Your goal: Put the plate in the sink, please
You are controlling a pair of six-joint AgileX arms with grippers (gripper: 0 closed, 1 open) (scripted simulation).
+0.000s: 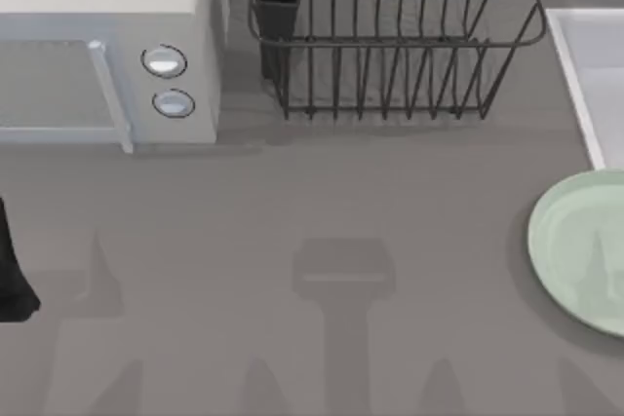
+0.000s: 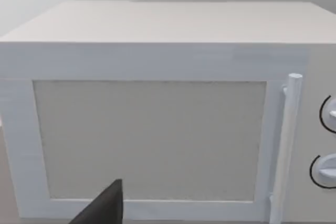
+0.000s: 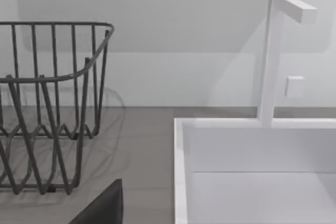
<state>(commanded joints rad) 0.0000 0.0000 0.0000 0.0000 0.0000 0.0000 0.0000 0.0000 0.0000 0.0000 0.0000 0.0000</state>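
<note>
The plate (image 1: 583, 248) lies flat on the grey tabletop (image 1: 292, 202) at the top view's right side, and the picture's right edge cuts it off, so we see only its left part. The sink (image 1: 585, 75) sits just behind it at the same edge, also cut off: only its pale rim and a strip of basin show from above. No band of tabletop shows between plate and sink; the plate's back edge meets the sink's rim in this view.

From our right wrist view the sink (image 3: 181, 182) shows its far wall and inner corner, with a white faucet (image 3: 270, 56) standing upright at its far rim. The dish rack (image 3: 52, 103) stands beside it, with open tabletop between them; its left part runs out of frame. In the top view the dish rack (image 1: 390, 46) stands behind the middle of the tabletop, its upper part cropped.

The microwave (image 1: 107, 56) sits at the back left, partly out of frame. Our left wrist view faces its door (image 2: 149, 140) squarely, with the handle (image 2: 286, 145) and two knobs (image 2: 328, 169) at the edge.

Our left arm (image 1: 12, 270) shows as a dark shape at the top view's left edge. In each wrist view one dark fingertip pokes in at the lower edge, left (image 2: 102, 208) and right (image 3: 102, 208); we cannot tell how far either tool is open or whether it has hold of anything.
</note>
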